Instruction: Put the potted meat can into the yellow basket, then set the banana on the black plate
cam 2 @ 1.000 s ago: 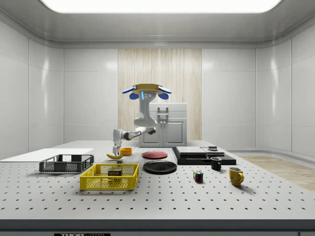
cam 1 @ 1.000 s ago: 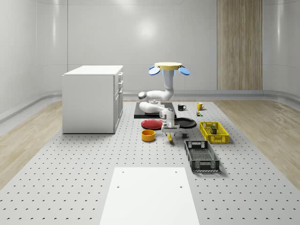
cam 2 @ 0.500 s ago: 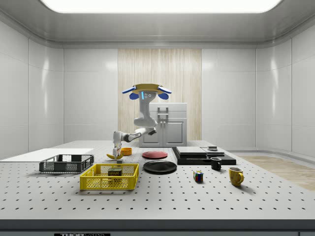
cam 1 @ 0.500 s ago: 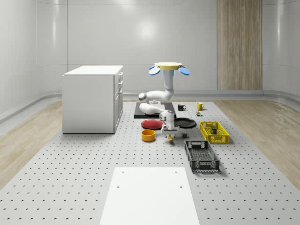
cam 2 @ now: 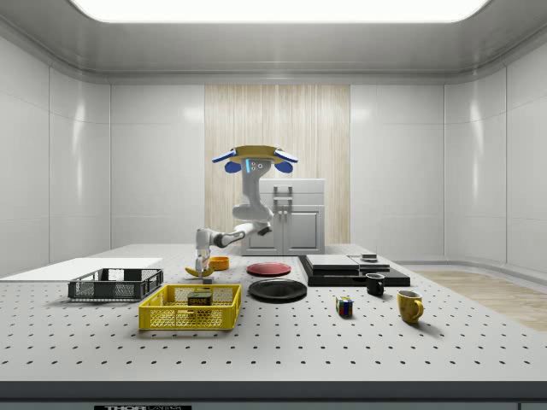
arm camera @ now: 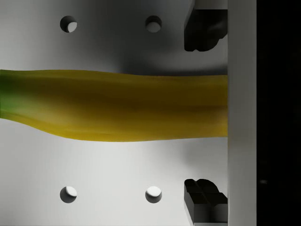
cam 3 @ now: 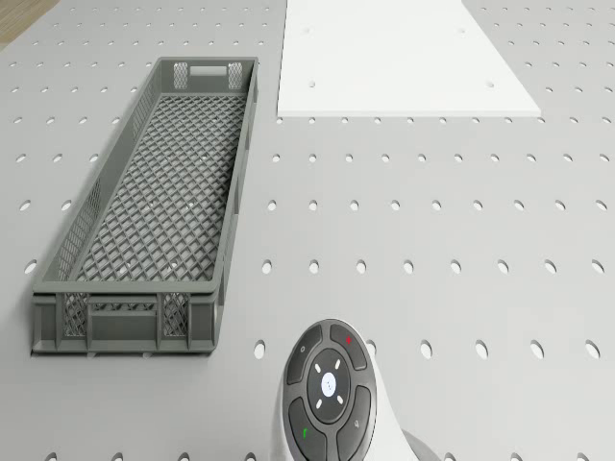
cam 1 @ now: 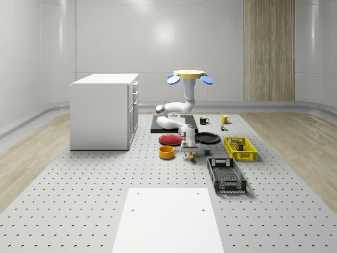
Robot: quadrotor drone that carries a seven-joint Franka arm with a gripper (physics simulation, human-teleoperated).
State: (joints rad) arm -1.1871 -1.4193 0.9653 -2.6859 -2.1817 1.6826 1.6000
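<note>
Presently, largest first:
Bench (cam 1: 79,200): it is carrying everything, its pegged top lying just under the fruit.
Drone (cam 1: 190,75): it is looking down on the grey basket and the white board, the arm reaching down beside the orange bowl (cam 1: 166,152).
Basket (cam 2: 190,308): the can (cam 2: 200,299) is already sitting inside.
Black plate (cam 2: 278,289): it is waiting bare, near the pincer.
Banana (arm camera: 117,105): it is lying between the finger pads (arm camera: 202,30), resting on the bench.
Pincer (cam 2: 202,266): open, merely straddling the banana.
Risk: the curved banana may be pivoting or slipping out during the carry, its long end dragging on the bench if the lift is too low.
</note>
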